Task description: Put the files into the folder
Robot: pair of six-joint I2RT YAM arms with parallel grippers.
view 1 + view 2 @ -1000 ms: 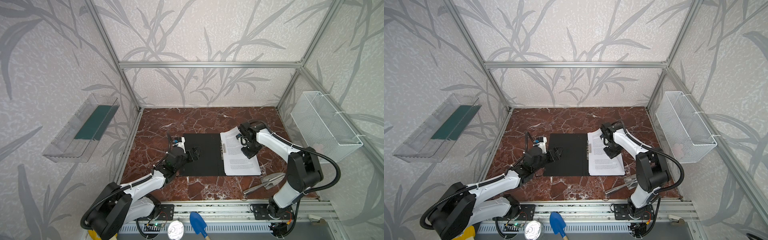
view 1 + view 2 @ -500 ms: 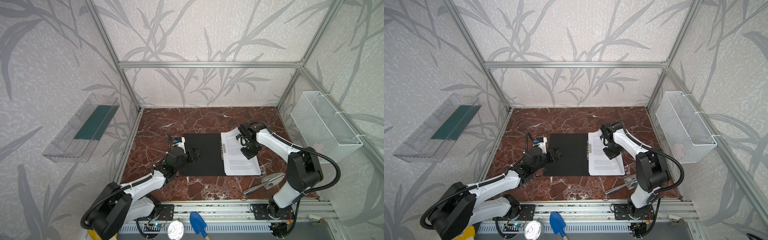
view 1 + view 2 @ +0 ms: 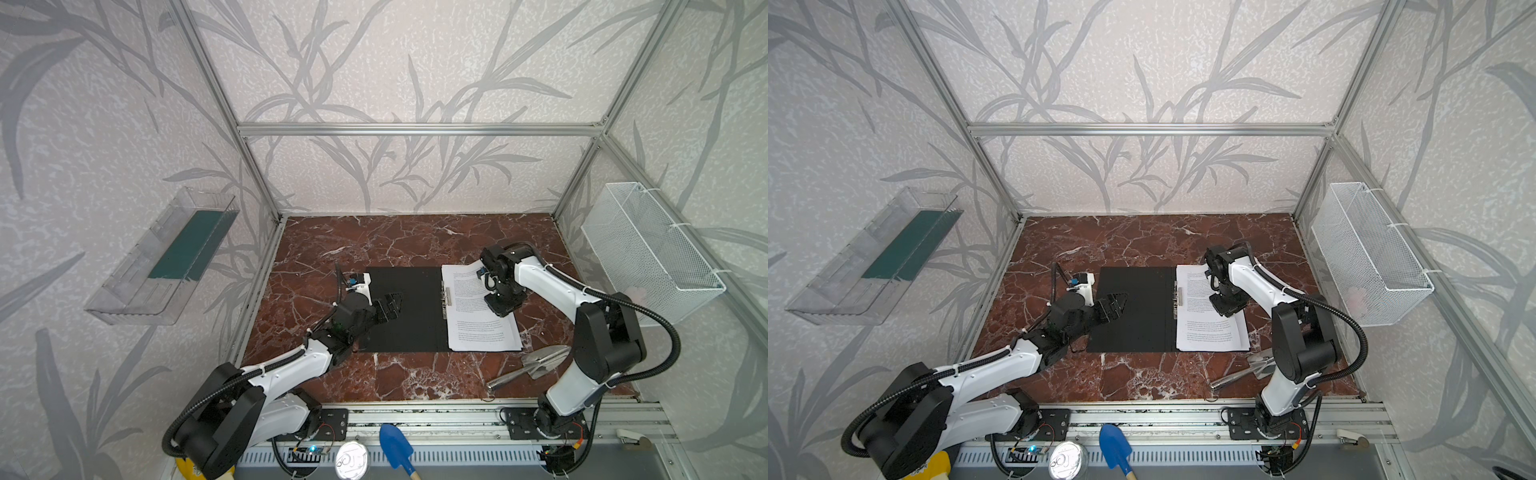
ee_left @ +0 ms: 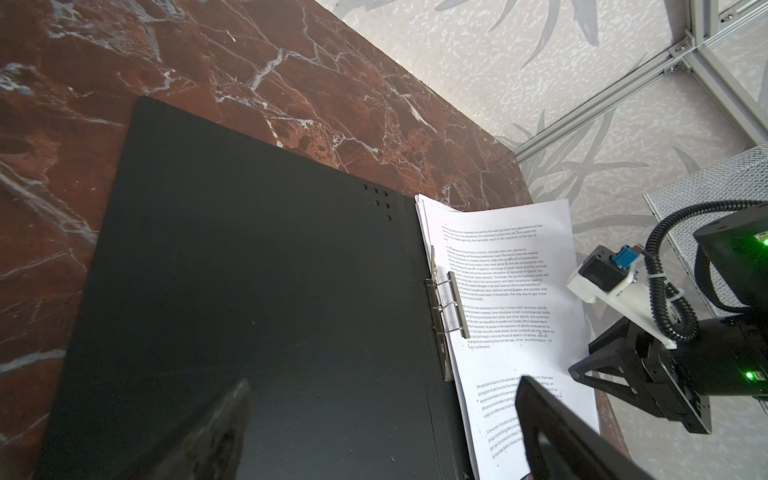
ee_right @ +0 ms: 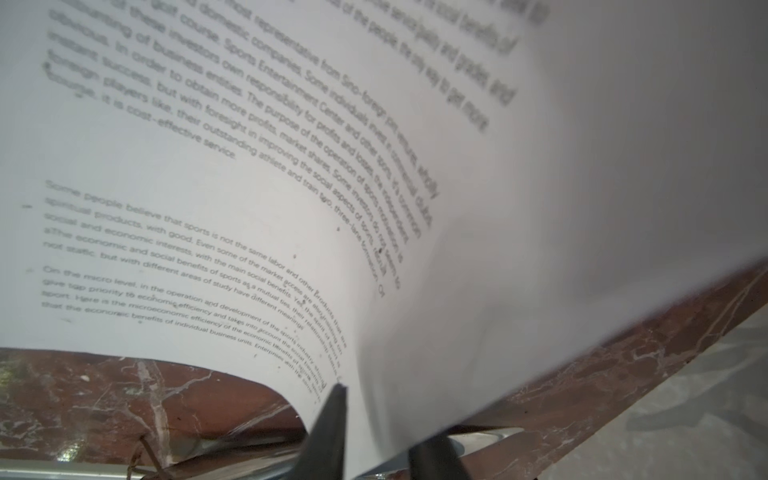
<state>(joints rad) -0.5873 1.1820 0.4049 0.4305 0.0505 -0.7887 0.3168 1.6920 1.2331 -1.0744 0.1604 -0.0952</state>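
Both top views show the folder lying open in the middle of the desk, black inside up. The files are already stacked on its flap toward the desk's right edge, their inner edge at the metal clip. So the loading looks largely done. What seems left is squaring the slightly fanned stack, securing the clip and shutting the cover. Whether the clip already presses the sheets I cannot tell.

The right pincer hangs over the files. In the right wrist view its fingers stand apart with a curled sheet edge between them, so it looks released. The left pincer is spread wide and empty over the bare flap.

Against a second ago, arms, folder and files have hardly moved. The right pincer, clamped then, has parted.
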